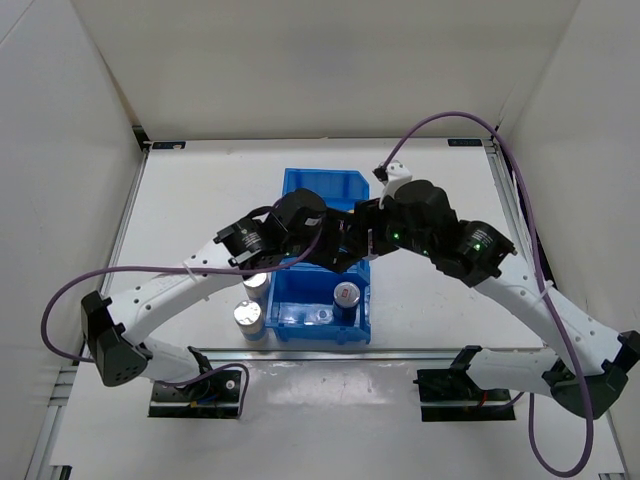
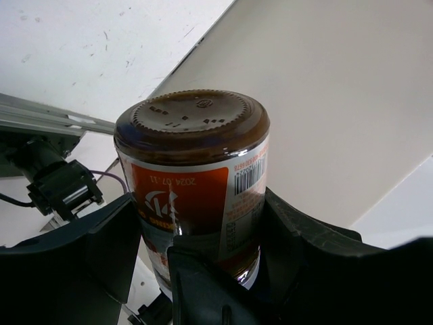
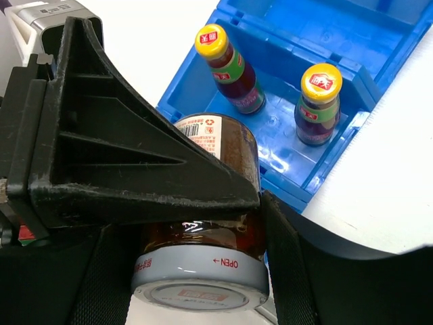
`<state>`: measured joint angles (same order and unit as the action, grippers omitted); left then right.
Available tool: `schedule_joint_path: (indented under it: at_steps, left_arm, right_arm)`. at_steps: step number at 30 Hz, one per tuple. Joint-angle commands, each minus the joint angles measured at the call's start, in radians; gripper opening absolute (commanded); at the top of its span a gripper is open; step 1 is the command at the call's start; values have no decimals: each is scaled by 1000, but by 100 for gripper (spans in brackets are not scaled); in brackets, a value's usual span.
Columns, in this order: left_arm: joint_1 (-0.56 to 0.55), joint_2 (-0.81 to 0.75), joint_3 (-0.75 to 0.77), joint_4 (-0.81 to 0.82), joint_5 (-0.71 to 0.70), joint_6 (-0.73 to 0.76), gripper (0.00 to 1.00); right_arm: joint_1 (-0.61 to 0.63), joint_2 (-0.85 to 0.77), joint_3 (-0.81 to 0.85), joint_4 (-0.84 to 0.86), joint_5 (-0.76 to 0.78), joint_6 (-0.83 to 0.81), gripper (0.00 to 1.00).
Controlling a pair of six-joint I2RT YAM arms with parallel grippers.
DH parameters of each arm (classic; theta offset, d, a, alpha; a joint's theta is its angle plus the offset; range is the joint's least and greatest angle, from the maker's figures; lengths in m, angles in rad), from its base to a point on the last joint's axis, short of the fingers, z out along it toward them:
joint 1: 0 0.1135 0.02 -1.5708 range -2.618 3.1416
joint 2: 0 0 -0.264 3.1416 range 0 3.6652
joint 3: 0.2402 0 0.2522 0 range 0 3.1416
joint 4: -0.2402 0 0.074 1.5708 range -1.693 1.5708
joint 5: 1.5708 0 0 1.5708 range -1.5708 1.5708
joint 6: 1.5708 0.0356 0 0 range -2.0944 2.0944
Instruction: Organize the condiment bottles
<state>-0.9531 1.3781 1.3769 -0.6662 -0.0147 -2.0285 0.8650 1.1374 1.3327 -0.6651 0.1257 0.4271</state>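
Above the bin point(image 1: 318, 184), midway between the table's side edges, left gripper point(image 2: 199, 233) and right gripper point(image 3: 197, 267) both clamp one shaker point(image 2: 191, 122), seemingly a handover to reorient it.

the left claw point(image 2: 200, 252) hides its bottle's point(image 2: 193, 169) cap.

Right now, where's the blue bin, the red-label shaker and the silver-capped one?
blue bin point(image 3: 331, 27), right wrist view, two yellow-capped bottles inside.
red-label shaker point(image 2: 191, 118), left wrist view, base.
silver-capped shaker point(image 3: 201, 274), right wrist view, cap.
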Motion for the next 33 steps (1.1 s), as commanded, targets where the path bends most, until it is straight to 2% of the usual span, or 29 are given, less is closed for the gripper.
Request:
schedule_joint_path:
  at_steps: [1, 4, 8, 18, 26, 31, 33]
  left_arm:
    - [-4, -76, -15, 103, -50, -68, 72]
    - [-4, -86, -36, 103, -50, -78, 89]
    - [-4, -96, -47, 103, -41, -78, 99]
    - [-4, -166, -108, 103, -42, -50, 99]
    - [80, -306, -160, 83, -102, 168, 99]
    - [120, -370, -229, 83, -102, 206, 99]
    - [131, -384, -230, 73, -111, 267, 99]
  right_arm:
    - [-8, 13, 75, -47, -44, 70, 0]
    - [-8, 22, 76, -56, -60, 61, 0]
    - [-8, 31, 85, -65, -84, 61, 0]
    - [-8, 50, 94, -83, -150, 61, 0]
    - [-8, 21, 94, -114, -121, 27, 0]
    - [-8, 10, 83, -137, -132, -7, 0]
    - [-8, 28, 132, -171, -132, -55, 0]
